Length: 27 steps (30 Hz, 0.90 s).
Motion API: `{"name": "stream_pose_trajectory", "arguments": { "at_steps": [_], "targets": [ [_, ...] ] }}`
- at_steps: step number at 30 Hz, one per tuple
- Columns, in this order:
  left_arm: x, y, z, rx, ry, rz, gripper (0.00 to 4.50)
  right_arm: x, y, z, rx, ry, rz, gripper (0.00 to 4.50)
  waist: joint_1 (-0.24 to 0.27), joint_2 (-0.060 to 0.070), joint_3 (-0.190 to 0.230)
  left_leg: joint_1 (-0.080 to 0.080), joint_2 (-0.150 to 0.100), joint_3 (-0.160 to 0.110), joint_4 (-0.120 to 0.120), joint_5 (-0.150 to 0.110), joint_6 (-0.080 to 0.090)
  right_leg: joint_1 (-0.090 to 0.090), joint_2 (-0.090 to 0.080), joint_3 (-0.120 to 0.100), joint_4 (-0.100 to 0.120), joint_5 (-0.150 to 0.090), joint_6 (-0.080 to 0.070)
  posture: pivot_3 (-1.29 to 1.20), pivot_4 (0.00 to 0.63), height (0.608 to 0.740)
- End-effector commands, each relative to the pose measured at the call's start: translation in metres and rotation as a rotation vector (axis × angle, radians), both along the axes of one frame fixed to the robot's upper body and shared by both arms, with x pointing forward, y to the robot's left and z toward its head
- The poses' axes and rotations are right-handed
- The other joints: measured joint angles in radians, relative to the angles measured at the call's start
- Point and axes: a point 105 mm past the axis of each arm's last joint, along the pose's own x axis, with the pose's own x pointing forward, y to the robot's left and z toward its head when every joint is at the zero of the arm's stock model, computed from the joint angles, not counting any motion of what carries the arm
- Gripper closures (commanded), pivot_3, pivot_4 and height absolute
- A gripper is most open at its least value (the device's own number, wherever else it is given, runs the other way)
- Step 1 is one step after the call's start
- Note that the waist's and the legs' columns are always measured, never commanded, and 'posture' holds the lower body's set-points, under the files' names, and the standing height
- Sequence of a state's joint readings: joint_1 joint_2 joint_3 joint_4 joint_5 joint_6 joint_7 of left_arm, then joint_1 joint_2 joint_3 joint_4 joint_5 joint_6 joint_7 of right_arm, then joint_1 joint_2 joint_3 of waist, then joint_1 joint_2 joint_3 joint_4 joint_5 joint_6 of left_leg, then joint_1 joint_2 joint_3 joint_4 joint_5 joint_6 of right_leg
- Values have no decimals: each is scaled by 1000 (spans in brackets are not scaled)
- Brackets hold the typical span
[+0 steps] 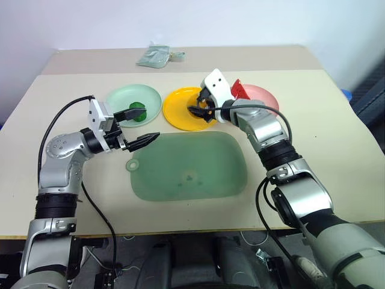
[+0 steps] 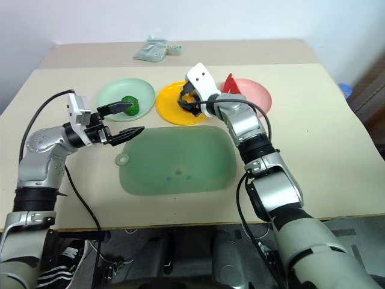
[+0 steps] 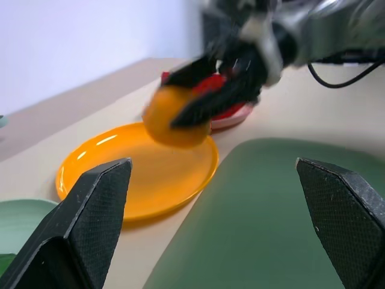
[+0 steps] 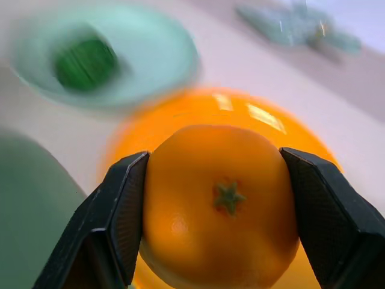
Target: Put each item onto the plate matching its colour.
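The orange (image 4: 219, 205) is sitting clamped in my right pincer (image 1: 201, 108) over the yellow-orange plate (image 1: 175, 108) near the desk's far edge; my left pincer (image 1: 137, 126) is gaping empty

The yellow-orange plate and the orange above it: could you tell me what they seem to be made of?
The yellow-orange plate looks like glossy moulded plastic, going by its bright window glints. The orange, gripped by the right gripper, looks like smooth, slightly shiny plastic or rubber with a moulded green star; which one is unclear.

The right hand (image 1: 201, 107) hides most of the orange (image 1: 205, 106).
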<state>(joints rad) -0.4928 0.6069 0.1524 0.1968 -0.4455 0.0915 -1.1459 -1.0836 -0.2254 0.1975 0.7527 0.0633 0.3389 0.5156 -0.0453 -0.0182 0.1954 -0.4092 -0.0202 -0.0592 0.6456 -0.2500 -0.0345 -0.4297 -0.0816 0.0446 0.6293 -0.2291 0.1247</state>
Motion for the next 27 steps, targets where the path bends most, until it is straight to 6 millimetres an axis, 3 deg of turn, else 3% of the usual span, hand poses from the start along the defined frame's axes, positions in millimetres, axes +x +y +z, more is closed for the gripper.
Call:
{"name": "stream_pose_trajectory", "arguments": {
  "at_steps": [1, 3, 8, 11, 14, 17, 20, 22, 27],
  "targets": [
    [-9, 5, 12, -1, -50, 23, 0, 6, 8, 34, 73, -110, 5, 69, -3, 0, 0, 0, 0, 0, 0, 0, 0, 0, 0, 0, 0, 0, 0, 0, 150, 740],
    [-13, 5, 12, -5, -48, 30, 0, 8, 7, 38, 78, -127, 4, 69, -6, 1, 0, 0, 0, 0, 0, 0, 0, -1, 0, 0, 1, 0, 0, 0, 150, 740],
    [-18, 15, 16, -23, -50, 63, 0, 4, -5, 72, 176, -217, 31, 69, -6, 1, 0, 0, 0, 0, 0, 0, 0, -1, 0, 0, 1, 0, 0, 0, 150, 740],
    [-19, 17, 19, -51, -49, 70, 0, -12, -19, 83, 199, -270, 91, 69, 4, 1, 0, 0, 0, 0, 0, 0, 0, -1, 0, 0, 1, 0, 0, 0, 150, 740],
    [-25, 16, 14, -46, -22, 36, 0, -45, -28, 89, 256, -288, 216, 69, 6, 0, 0, 0, 0, -1, 1, 0, 0, 1, 0, 0, 0, 0, 0, 0, 150, 740],
    [-29, 17, 10, -47, -5, 25, 0, -74, -42, 84, 177, -371, 272, 69, 4, 0, 0, 0, 0, -1, 1, 0, 0, 1, 0, 0, 0, 0, 0, 0, 150, 740],
    [-31, 16, 7, -57, 19, 12, 0, -119, -60, 61, 150, -278, 438, 69, 7, 0, 0, 0, 0, -1, 1, 0, 0, 1, 0, -1, 0, 0, 0, 0, 150, 740],
    [-33, 8, 5, -70, 40, -13, 0, -130, -75, 49, 101, -231, 437, 69, 7, 0, 0, 1, 0, 0, 1, 0, 0, 2, 0, 0, -1, 0, 0, 0, 150, 740],
    [-31, 8, -6, -77, 87, -67, 0, -158, -83, 26, 42, -128, 466, 69, 3, 0, 0, 2, 1, 0, 2, 0, 0, 3, 0, 0, 0, 0, 0, 0, 150, 740]
  ]
}}
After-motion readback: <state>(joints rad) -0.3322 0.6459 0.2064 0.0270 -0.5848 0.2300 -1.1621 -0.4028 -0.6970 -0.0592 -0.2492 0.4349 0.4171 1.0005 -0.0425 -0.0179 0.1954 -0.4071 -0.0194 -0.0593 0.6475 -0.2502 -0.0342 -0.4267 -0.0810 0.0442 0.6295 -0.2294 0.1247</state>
